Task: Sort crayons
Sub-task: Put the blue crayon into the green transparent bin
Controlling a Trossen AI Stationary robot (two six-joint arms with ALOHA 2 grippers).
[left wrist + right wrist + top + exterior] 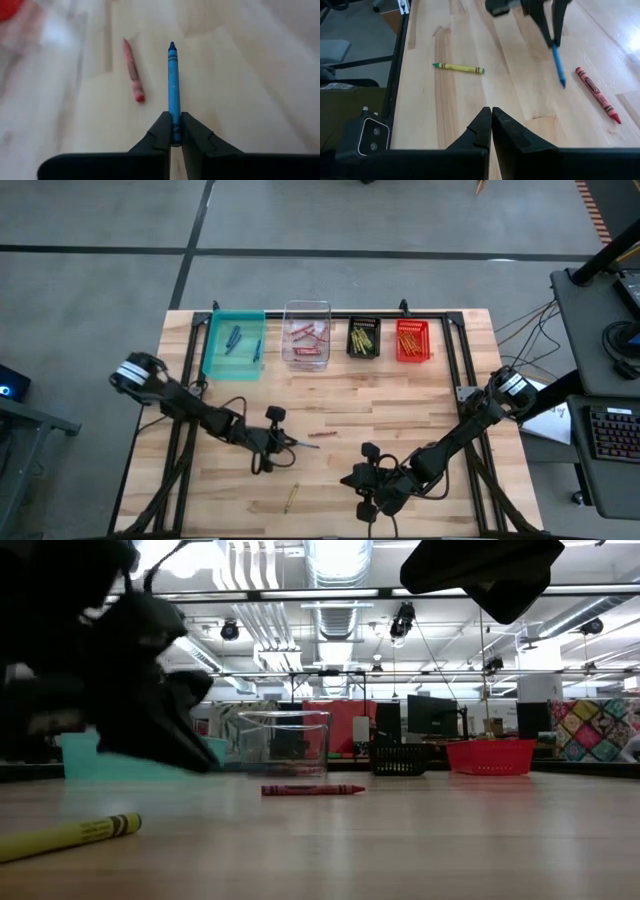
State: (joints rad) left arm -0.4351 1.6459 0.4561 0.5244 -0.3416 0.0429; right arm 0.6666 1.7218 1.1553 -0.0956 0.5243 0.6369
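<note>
While the left tool pinches one blue crayon near mid-surface, one red crayon and one yellow crayon lie loose; the bins' crayons blur, perhaps a dozen. Right tool hangs closed, empty.

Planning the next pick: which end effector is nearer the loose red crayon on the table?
Left. The left end effector, shut on a blue crayon, sits just beside the red crayon; the right end effector is farther off, toward the table's front.

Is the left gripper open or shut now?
Shut on the blue crayon. In the left wrist view the left gripper pinches the crayon's end between its fingers, beside the red crayon lying on the table.
</note>
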